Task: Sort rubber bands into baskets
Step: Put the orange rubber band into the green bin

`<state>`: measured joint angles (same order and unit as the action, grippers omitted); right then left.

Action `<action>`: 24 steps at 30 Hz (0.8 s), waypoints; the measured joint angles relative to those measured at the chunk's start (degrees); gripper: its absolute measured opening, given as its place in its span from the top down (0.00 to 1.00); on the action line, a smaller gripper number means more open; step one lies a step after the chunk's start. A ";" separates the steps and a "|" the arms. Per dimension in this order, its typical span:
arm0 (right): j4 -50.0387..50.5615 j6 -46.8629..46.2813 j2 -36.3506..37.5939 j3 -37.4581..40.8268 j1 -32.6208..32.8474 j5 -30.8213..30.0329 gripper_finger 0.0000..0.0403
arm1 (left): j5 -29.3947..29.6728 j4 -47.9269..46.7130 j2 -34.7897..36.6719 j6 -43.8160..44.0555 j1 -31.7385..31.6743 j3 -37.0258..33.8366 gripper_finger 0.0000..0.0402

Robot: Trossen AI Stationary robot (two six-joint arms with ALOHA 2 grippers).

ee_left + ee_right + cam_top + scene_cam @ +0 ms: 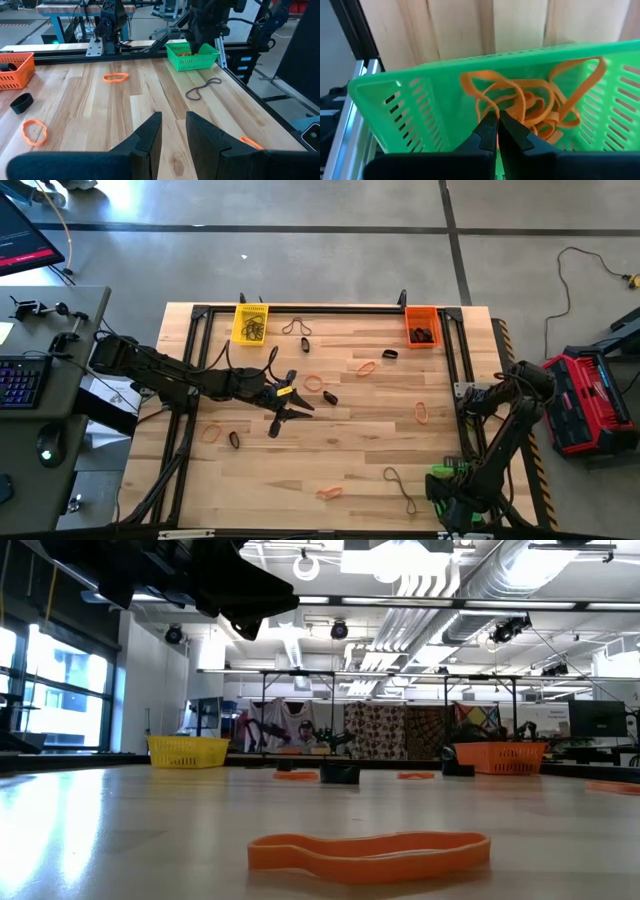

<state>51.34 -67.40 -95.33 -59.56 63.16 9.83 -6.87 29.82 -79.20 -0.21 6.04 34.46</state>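
the small yellow rectangular plastic mesh basket (250, 322) sits at about eleven o'clock on the light wooden slatted table (340, 450), with dark thin rubber loops inside it. the left gripper (288, 403), on its dark jointed arm reaching in from nine o'clock, hangs over the table just left of centre, its two dark fingers (148, 136) standing a little apart with only bare wood showing between them. loose thin orange rubber bands (314, 382) and black ones (330, 397) lie scattered around it, with more toward three and six o'clock; one flat orange band (370, 850) lies close to the table-level camera. the small orange rectangular mesh basket (421, 326) stands at about one o'clock, holding dark bands. the small green rectangular mesh basket (470, 100) is at about five o'clock, with a tangle of orange rubber bands (530, 102) in it. the right gripper (498, 131) hangs just over that basket, its fingers pressed together on a thin orange rubber band.
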 joint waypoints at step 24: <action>1.24 -4.58 0.00 0.52 -2.97 8.86 1.00 | 0.02 -0.02 0.00 1.04 0.00 0.00 0.80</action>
<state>52.58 -71.99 -95.33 -59.05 60.19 18.70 -6.85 29.80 -79.20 0.83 6.04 34.46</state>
